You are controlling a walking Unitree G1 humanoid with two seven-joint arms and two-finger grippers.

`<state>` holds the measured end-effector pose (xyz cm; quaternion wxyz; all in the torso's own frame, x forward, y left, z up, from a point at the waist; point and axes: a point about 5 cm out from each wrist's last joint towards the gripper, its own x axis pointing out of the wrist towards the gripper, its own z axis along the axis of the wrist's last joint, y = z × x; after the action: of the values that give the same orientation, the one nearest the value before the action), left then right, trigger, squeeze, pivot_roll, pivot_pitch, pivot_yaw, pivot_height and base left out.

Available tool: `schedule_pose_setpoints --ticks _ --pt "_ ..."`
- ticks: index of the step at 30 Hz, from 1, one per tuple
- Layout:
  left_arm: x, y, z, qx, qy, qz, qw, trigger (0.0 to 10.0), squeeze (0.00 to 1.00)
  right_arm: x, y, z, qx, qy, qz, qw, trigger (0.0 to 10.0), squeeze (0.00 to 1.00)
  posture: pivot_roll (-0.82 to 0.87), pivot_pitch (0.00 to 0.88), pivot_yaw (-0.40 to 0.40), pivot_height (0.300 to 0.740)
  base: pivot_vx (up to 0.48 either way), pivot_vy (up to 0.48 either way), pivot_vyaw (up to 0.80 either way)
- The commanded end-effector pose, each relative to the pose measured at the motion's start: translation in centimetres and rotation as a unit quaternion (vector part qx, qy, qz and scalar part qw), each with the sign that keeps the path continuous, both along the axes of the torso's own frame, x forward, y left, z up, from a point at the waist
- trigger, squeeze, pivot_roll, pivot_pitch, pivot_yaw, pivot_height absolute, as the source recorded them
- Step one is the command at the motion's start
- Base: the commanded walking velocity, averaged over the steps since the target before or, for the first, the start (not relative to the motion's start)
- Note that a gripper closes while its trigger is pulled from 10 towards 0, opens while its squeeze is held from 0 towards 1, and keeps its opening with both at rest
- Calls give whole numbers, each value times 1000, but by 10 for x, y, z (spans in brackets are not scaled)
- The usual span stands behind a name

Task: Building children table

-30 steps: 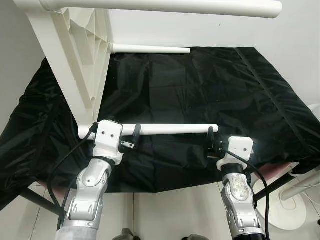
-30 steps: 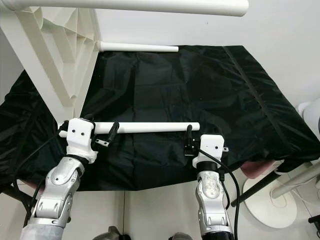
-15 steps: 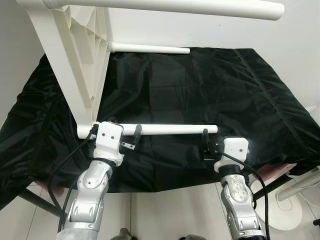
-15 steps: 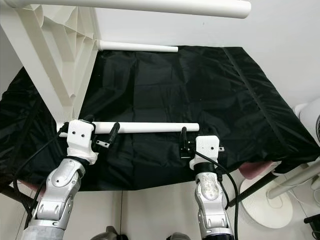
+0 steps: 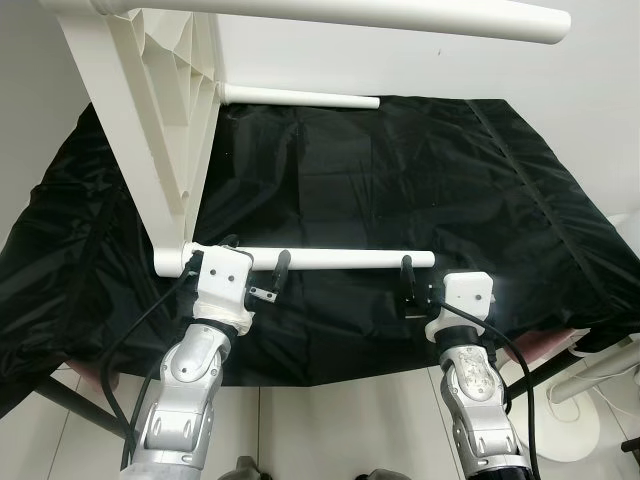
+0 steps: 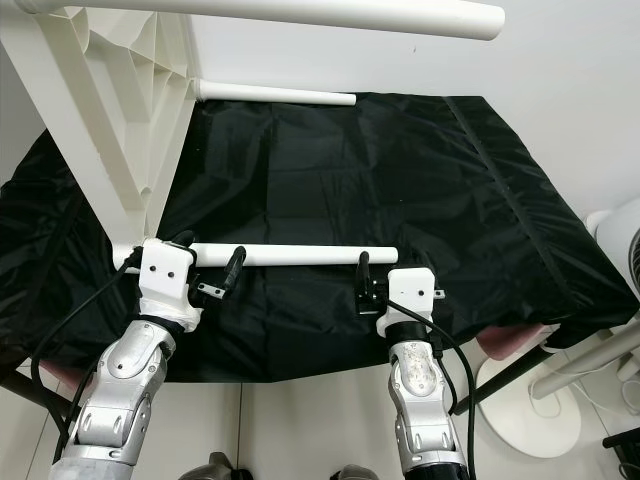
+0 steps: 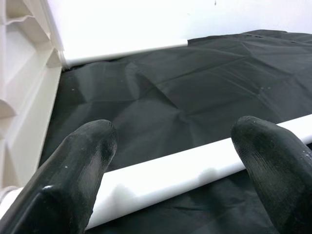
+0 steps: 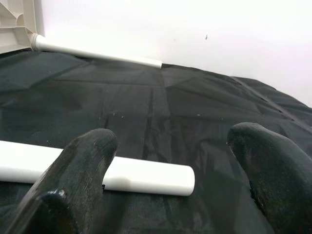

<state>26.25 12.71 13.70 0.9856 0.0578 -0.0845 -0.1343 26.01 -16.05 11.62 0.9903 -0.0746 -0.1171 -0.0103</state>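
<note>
Right now I have both arms raised over the near edge of the black cloth (image 5: pixel 400 180), which is draped over the work surface. On it the white tabletop panel (image 5: pixel 150 130) stands on its edge at my left, ribbed underside facing the cloth, with round white legs sticking out of it sideways. The near leg (image 5: pixel 340 259) runs level from the panel's lower corner across in front of me, its free end pointing to my right. A far leg (image 5: pixel 300 97) lies along the back of the cloth by the wall, and an upper leg (image 5: pixel 400 14) crosses the top of the head views. My left gripper (image 5: pixel 263 276) sits at the near leg close to where it joins the panel; in the wrist view its two black fingers (image 7: pixel 83 165) are spread wide, with the leg running crosswise behind both of them, and I cannot tell whether either pad touches it. My right gripper (image 5: pixel 412 285) is just short of the leg's free end; its fingers (image 8: pixel 83 170) are also spread wide and hold nothing, with the leg's end (image 8: pixel 183 180) lying ahead between them. A white stand base (image 6: pixel 530 400) rests on the tiled floor at my right.
</note>
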Motion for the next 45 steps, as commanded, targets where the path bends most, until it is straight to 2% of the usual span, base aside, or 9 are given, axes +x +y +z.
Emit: schedule_pose_setpoints --ticks 1,13,45 --pt "1 3 -1 -1 -3 26 1000 10000 0 2 0 -3 1 9 2 1000 10000 0 -20 0 -1 740 0 0 0" --pt "-1 6 -4 8 2 30 1000 10000 0 5 -10 -5 -4 15 -11 1000 10000 0 -20 0 0 740 0 0 0" --pt "0 5 -1 11 -5 25 1000 10000 0 5 -8 -6 -2 16 -11 1000 10000 0 -15 0 1 740 0 0 0"
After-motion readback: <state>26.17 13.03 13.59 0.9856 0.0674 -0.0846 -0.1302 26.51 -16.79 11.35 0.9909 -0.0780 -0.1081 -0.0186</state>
